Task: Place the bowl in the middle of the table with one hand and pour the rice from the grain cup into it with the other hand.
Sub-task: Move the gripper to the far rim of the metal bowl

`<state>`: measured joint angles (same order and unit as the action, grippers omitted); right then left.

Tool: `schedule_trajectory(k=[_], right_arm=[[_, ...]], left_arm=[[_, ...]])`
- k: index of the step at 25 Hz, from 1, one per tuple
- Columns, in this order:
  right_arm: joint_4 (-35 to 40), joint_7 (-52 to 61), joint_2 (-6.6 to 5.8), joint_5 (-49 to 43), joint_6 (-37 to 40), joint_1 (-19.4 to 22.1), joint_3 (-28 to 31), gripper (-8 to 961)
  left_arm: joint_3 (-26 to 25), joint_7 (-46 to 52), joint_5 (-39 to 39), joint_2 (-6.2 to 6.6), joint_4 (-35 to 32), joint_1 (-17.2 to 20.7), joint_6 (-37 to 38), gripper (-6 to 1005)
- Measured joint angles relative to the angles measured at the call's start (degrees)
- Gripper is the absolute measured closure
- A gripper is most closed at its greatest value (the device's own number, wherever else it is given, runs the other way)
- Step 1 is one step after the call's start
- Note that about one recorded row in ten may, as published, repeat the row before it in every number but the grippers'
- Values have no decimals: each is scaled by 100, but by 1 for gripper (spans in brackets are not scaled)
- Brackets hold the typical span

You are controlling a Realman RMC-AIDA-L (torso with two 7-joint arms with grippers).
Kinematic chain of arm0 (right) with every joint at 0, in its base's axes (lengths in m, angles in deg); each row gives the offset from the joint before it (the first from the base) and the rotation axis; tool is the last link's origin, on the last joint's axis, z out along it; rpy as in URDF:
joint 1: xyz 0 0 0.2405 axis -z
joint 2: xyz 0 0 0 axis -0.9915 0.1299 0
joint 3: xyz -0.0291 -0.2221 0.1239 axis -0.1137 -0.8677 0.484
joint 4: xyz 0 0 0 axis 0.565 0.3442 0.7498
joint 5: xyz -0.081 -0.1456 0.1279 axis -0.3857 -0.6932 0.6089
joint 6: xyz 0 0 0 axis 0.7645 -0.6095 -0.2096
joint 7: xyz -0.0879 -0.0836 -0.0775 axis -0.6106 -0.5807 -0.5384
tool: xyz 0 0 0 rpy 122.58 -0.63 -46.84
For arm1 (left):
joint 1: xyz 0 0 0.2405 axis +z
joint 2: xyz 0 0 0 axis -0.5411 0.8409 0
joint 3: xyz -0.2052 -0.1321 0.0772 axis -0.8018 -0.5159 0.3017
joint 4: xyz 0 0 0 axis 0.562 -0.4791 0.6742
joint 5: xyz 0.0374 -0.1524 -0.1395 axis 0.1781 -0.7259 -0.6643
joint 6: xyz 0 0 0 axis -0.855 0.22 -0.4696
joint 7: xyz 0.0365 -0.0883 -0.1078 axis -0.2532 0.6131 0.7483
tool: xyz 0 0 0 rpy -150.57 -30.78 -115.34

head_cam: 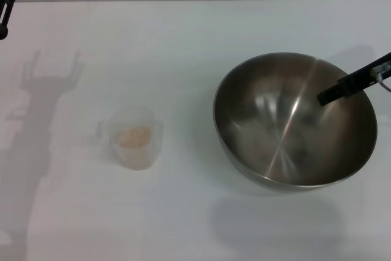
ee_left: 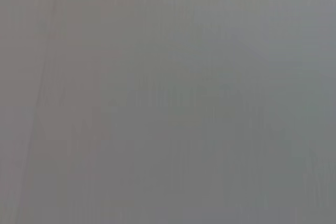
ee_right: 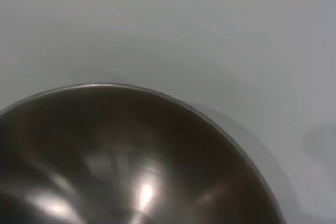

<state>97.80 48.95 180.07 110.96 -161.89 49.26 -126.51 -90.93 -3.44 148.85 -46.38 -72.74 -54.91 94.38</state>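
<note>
So, bowl's about to be gripped while the cup waits.

Near to far: grain cup (head_cam: 135, 138) with rice (head_cam: 134, 136) sits lower left on the table (head_cam: 183, 41); bowl (head_cam: 294, 120) at right rests on the table; right gripper (head_cam: 348, 85) reaches over its rim, probably about to clamp there, can't tell; left gripper (head_cam: 5, 10) idles upper left, can't tell either.

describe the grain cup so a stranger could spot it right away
On the white table, look to the robot's left of the large steel bowl about to be gripped at its rim by the right end effector. Standing alone there is the grain cup: small, clear plastic, side handle, with pale rice inside.
</note>
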Motion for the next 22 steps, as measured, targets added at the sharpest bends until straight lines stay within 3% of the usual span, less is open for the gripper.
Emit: schedule_trajectory(k=[6,22], right_arm=[[-430,-5,-18,201,236,-40,60,347],[-551,-59,-19,202,381,-47,128,833]], left_arm=[[-4,-6,-5,0,0,-11,-14,177],[-35,-51,-13,9,0,-53,-17,180]])
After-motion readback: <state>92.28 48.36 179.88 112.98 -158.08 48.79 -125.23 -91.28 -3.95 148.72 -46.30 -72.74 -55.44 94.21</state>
